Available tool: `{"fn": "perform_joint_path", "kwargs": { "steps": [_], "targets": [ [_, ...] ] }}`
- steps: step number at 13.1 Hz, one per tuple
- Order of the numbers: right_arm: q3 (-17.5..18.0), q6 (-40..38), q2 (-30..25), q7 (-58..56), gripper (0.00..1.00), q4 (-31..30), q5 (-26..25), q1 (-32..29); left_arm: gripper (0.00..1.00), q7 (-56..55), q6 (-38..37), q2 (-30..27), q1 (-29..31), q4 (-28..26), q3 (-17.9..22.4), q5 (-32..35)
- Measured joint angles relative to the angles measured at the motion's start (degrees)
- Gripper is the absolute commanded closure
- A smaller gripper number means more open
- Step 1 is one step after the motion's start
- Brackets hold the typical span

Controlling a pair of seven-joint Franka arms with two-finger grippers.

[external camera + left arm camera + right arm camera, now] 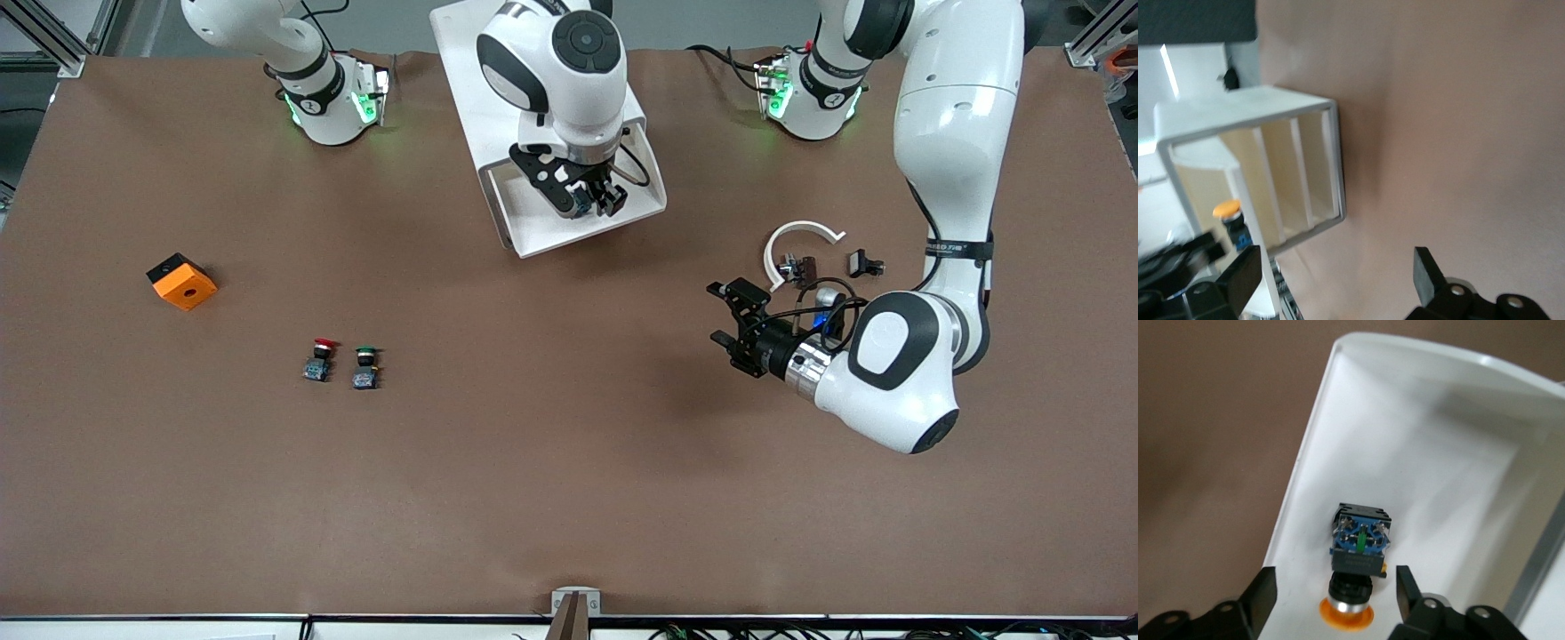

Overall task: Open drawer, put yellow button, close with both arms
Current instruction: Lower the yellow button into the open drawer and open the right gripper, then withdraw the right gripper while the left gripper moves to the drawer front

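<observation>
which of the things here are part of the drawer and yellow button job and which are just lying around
Job: drawer, pulled open; yellow button lying in it; right gripper open above it; left gripper open over the table.

Lying about: red button, green button, orange block, white ring.

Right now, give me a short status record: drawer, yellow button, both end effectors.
drawer: pulled out of the cabinet
yellow button: lying in the drawer, released
right end effector: open, over the drawer, above the button
left end effector: open, empty, over bare table toward the left arm's end, waiting
</observation>
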Motion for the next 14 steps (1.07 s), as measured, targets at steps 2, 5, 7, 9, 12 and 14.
{"fn": "perform_joint_path", "kwargs": {
  "steps": [2, 5, 7, 9, 12, 14],
  "targets": [
    [-0.2, -5.4, -1.1, -0.5, 0.0, 4.4, 0.0, -1.5, 0.0, 8.4, 1.3, -0.3, -0.4, 1.2, -0.1, 5.4],
    [-0.3, -14.3, -3.5, -10.0, 0.0, 9.9, 0.0, -5.4, 0.0, 23.0, 3.2, -2.7, -0.7, 2.1, -0.1, 15.7],
    [-0.5, -16.8, -5.8, -20.8, 0.0, 10.7, 0.0, -9.1, 0.0, 34.7, 4.5, -5.2, -0.8, 2.3, -0.2, 23.3],
    [-0.7, -19.6, -8.1, -33.4, 0.0, 10.7, -0.1, -13.7, 0.0, 45.2, 6.7, -7.6, -1.2, 2.3, -0.2, 31.0],
    [-0.9, -21.7, -10.5, -53.3, 0.0, 10.8, -0.1, -22.1, 0.0, 59.0, 8.3, -10.0, -1.5, 2.4, -0.2, 39.2],
    [-1.0, -23.0, -11.4, -64.9, 0.0, 10.8, -0.1, -28.1, 0.0, 67.8, 8.5, -11.2, -1.5, 2.3, -0.2, 43.4]
  ]
}}
